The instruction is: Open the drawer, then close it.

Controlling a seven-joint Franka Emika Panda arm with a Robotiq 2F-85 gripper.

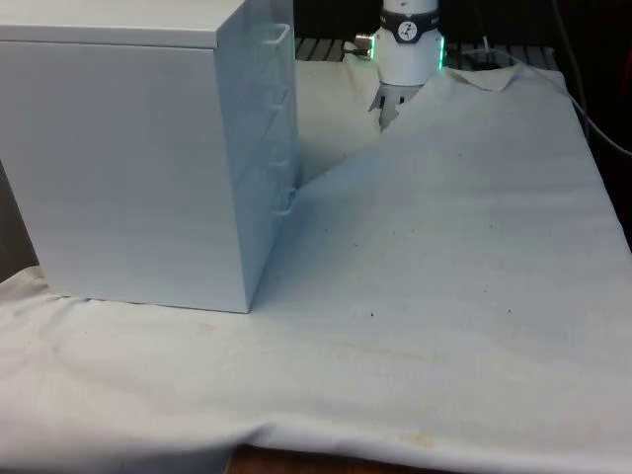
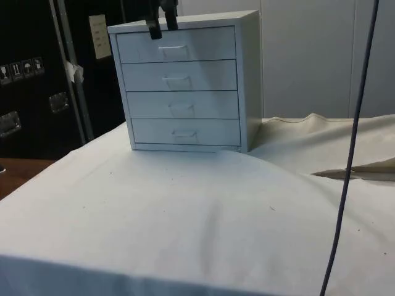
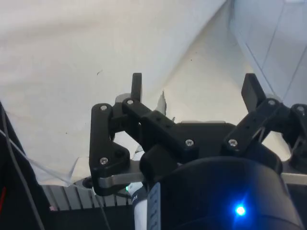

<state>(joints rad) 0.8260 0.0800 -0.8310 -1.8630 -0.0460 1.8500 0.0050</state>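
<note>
- While I watch the front view, the chest of drawers (image 1: 138, 158) stands near the table's (image 1: 444, 296) left edge, its handled face turned toward the middle.
- From the side view, I see all four drawers flush; the top drawer (image 2: 176, 44) has the gripper (image 2: 162, 24) hanging high before its upper corner, apart from the handle (image 2: 173, 50).
- At the wrist view, my gripper (image 3: 194, 88) has its fingers (image 3: 136, 85) spread wide, holding nothing, above the white cloth (image 3: 72, 57).
</note>
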